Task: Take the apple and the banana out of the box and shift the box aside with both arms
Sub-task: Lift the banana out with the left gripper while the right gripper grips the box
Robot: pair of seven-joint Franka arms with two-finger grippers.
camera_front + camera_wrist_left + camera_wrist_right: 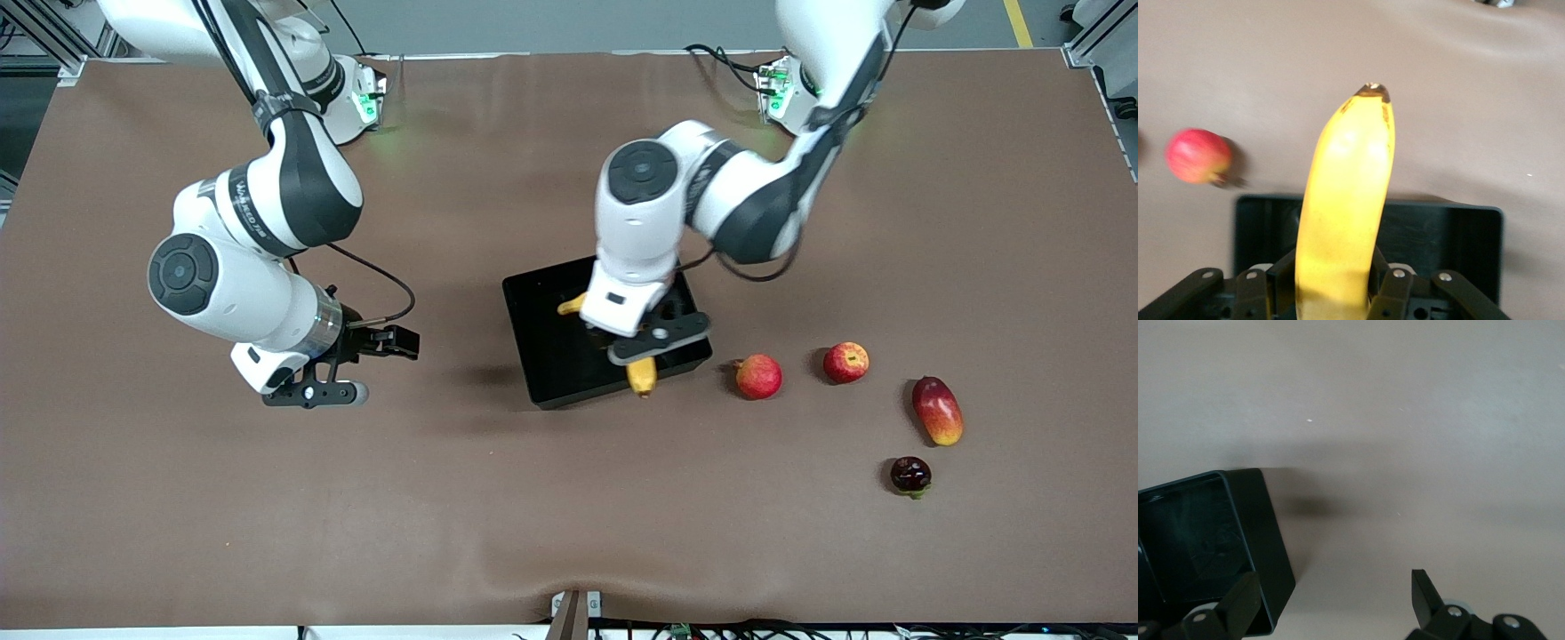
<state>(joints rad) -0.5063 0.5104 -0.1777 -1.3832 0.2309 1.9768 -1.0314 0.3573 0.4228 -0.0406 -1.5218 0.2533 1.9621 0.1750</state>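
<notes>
My left gripper [633, 348] is shut on the long yellow banana [642, 375] and holds it over the black box [551, 356], the banana's tip past the box's wall nearer the front camera. In the left wrist view the banana [1345, 200] sits between the fingers [1395, 287] above the box [1438, 233]. The small red apple [845, 362] lies on the table toward the left arm's end. My right gripper [388, 343] is open and empty over bare table beside the box, toward the right arm's end. Its wrist view shows the gripper [1333, 593] beside the box's corner [1265, 547].
A pinkish-red round fruit [758, 376] lies between the box and the apple; it also shows in the left wrist view [1198, 155]. A red-and-yellow mango [937, 410] and a dark round fruit [910, 475] lie nearer the front camera than the apple, toward the left arm's end.
</notes>
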